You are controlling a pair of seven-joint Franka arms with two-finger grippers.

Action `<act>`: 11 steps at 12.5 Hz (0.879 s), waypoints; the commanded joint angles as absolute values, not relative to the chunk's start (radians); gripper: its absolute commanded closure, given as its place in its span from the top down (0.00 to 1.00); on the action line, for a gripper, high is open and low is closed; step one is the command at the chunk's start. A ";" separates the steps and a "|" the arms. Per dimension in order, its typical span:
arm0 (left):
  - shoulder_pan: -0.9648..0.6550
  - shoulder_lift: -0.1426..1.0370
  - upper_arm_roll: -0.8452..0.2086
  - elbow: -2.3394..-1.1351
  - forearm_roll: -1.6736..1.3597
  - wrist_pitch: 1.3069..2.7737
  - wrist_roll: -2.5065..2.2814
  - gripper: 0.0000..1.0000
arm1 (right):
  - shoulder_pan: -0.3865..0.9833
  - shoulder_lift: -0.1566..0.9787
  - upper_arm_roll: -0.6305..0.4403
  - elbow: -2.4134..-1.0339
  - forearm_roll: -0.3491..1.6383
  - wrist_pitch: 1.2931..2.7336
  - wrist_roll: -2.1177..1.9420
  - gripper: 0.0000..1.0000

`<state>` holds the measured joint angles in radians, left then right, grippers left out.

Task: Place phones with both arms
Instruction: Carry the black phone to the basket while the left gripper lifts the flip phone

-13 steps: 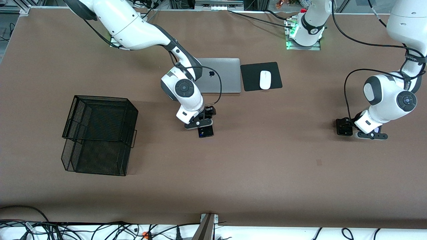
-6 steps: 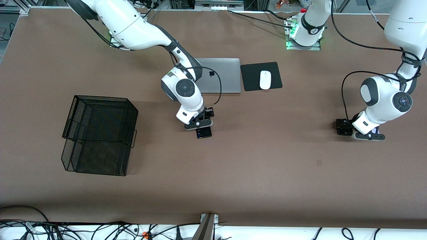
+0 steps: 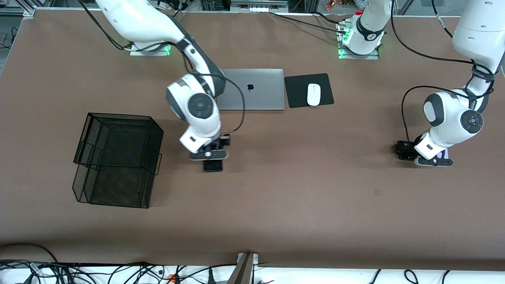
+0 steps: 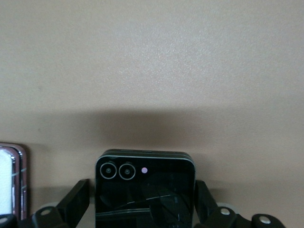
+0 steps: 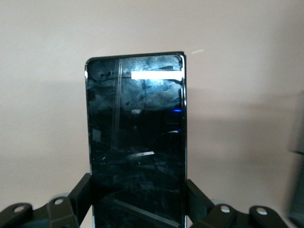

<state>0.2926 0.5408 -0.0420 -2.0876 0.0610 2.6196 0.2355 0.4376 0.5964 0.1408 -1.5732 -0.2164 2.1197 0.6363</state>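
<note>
Jaws of the right gripper (image 3: 209, 156) are clenched on the long phone (image 5: 135, 137), pinching its two long edges near one end. Left gripper (image 3: 433, 161): straddles the small black phone (image 4: 145, 190); cannot tell if it grips.

Table (image 3: 300, 205): brown, matte, bare around both phones.

Laptop (image 3: 252, 88): grey, closed, the landmark here.

- Long phone: held over the table, off the laptop's corner toward the right arm's end, most of its length sticking out past the grip.
- Small black phone: flat on the table, well apart from the laptop toward the left arm's end.
- Lavender phone (image 4: 10, 180): just beside the small black one, only an edge shows.

Handling, my guess: all three are stiff, thin slabs, fairly light. The glass faces are glossy, so slippery and prone to scratches. Take them by the side edges, near the middle of their length. The long one, held near its end, may pivot, so set it down gently.
</note>
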 commanded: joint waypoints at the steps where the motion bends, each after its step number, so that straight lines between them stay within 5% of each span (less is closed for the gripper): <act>1: 0.304 0.549 -0.055 -2.092 0.043 2.634 0.223 0.73 | 0.323 0.477 0.147 -1.603 -0.193 1.993 0.516 0.00; 4: 0.296 0.551 -0.055 -2.091 0.043 2.632 0.215 0.29 | 0.212 0.385 0.079 -1.606 -0.161 1.812 0.268 0.00; 6: 0.293 0.549 -0.055 -2.082 0.043 2.622 0.201 0.09 | 0.204 0.341 -0.029 -1.621 -0.117 1.726 0.155 0.00; 11: 0.264 0.517 -0.057 -1.968 0.044 2.377 0.177 0.00 | 0.204 0.224 -0.217 -1.845 -0.049 1.827 0.017 0.00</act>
